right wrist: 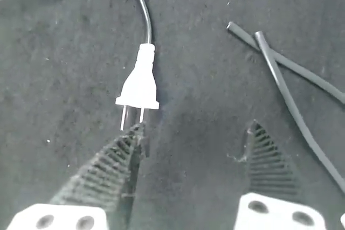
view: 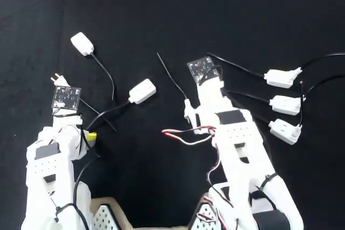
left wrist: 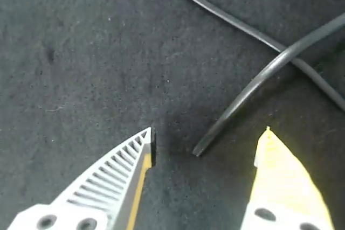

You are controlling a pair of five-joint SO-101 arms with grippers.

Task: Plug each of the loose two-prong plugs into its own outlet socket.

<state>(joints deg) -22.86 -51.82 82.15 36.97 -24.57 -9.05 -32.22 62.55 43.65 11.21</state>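
- Black cloth covers the counter (view: 161,20), its far edge well beyond both arms; bare cloth lies between them.
- Right tool (right wrist: 197,133) spread wide, one tip just at the prongs of a white two-prong plug (right wrist: 139,82) lying flat.
- Left tool (left wrist: 207,144) spread too, a black cable (left wrist: 253,87) ending between its tips.
- Three white outlet sockets (view: 284,104) sit beside the right arm; any print is too small to read.
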